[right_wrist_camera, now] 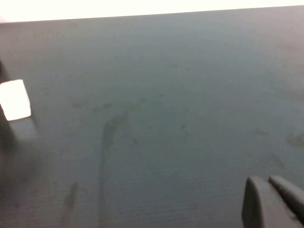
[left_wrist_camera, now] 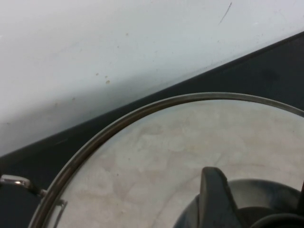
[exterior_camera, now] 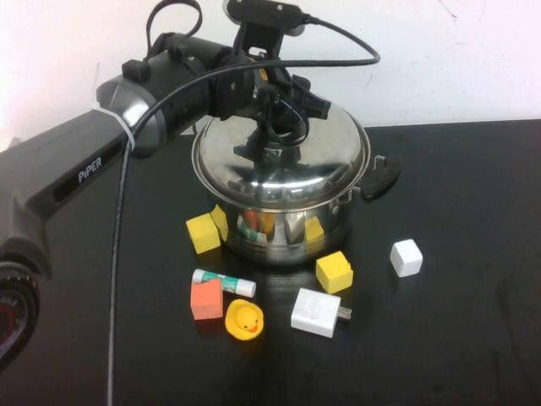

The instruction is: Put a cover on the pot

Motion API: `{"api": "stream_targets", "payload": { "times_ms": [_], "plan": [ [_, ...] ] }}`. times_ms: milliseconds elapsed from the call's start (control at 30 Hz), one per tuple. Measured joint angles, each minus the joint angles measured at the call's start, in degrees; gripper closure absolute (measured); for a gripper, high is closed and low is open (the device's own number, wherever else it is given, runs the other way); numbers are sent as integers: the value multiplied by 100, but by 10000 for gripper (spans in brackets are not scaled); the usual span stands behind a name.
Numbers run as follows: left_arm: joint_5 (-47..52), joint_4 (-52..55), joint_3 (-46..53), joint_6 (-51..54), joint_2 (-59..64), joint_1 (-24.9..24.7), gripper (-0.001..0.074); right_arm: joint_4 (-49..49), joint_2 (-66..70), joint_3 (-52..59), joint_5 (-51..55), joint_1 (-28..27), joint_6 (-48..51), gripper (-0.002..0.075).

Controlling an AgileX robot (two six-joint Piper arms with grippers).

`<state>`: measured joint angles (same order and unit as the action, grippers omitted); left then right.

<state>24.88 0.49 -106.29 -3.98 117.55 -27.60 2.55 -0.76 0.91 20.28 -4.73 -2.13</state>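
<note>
The large shiny steel pot [exterior_camera: 287, 233] with a black side handle [exterior_camera: 382, 178] stands at the middle back of the black table. The domed steel lid [exterior_camera: 338, 148] sits on top of it. My left gripper [exterior_camera: 279, 135] is over the lid's centre, shut on the knob, which it hides in the high view. In the left wrist view the lid [left_wrist_camera: 190, 142] fills the lower part of the frame and one of the fingers [left_wrist_camera: 213, 199] stands against the dark knob. My right gripper [right_wrist_camera: 271, 192] is out of the high view; it is shut and empty, low over bare table.
In front of the pot lie a yellow block [exterior_camera: 203, 233], a second yellow block [exterior_camera: 334, 271], a glue stick [exterior_camera: 224, 282], an orange block [exterior_camera: 206, 299], a rubber duck [exterior_camera: 244, 320] and a white charger [exterior_camera: 316, 312]. A white cube [exterior_camera: 406, 257] lies to the right, also in the right wrist view [right_wrist_camera: 15, 99].
</note>
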Motion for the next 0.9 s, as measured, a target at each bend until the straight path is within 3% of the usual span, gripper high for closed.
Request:
{"api": "stream_targets", "payload": {
  "times_ms": [167,300,400,667,900],
  "plan": [
    [-76,-5,-2,0,22,0,413,0,0,0,0,0,0,728],
    [-128,183,-2,9,34,0,288,0,0,0,0,0,0,728],
    [-140,467,-2,-65,-1,0,258,0,0,0,0,0,0,728],
    [-140,1401,9,-572,-547,-13,296,0,0,0,0,0,0,728],
    [-36,2011,9,-931,-1384,45,421,0,0,0,0,0,0,728]
  ]
}}
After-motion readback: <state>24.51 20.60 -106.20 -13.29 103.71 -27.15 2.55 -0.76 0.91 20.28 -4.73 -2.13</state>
